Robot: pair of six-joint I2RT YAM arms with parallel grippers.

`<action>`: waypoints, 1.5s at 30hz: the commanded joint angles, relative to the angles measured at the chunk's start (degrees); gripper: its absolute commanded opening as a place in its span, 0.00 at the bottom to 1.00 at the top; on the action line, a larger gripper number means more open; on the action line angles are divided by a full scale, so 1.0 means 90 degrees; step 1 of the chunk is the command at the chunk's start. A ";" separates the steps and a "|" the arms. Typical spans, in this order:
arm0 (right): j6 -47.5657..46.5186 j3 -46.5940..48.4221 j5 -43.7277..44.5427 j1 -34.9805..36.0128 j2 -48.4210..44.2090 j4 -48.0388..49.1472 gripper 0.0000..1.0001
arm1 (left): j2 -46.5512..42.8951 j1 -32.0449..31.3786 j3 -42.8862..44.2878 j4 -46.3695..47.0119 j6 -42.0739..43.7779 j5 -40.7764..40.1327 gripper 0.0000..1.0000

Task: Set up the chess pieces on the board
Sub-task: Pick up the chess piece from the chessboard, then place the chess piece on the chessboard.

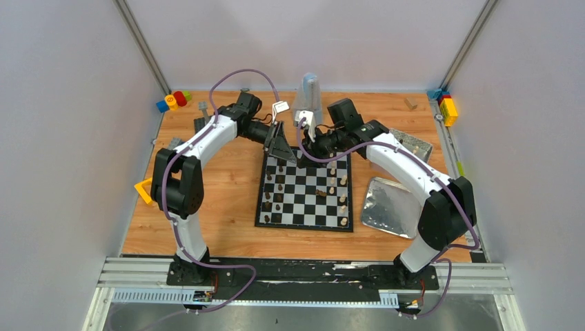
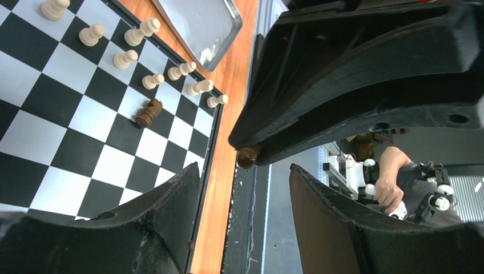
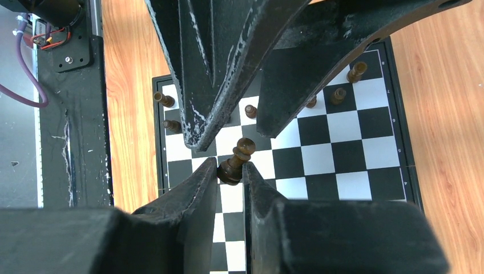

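The board lies mid-table, with dark chess pieces down its left side and cream ones down its right. One dark piece lies toppled mid-board and also shows in the left wrist view. My right gripper is shut on the base of a dark brown piece, held above the board's far edge. Only that piece's round top shows in the left wrist view. My left gripper is open and faces the right gripper. Its fingers flank the piece's top without touching it.
Two silver trays lie right of the board. Colourful blocks sit at the back left and back right. A yellow triangle lies at the left edge. A grey upright object stands behind the board.
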 commanded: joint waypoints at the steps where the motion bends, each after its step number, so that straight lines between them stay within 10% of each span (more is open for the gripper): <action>1: -0.0028 -0.0032 -0.0232 0.0049 -0.0221 0.0231 0.00 | 0.0079 -0.0003 0.0309 -0.0022 -0.0158 0.0380 0.65; 45: 0.0073 0.0020 0.0193 0.0182 -0.0077 0.0294 0.00 | 0.0211 -0.0089 0.0248 0.0163 -0.0476 0.0480 0.32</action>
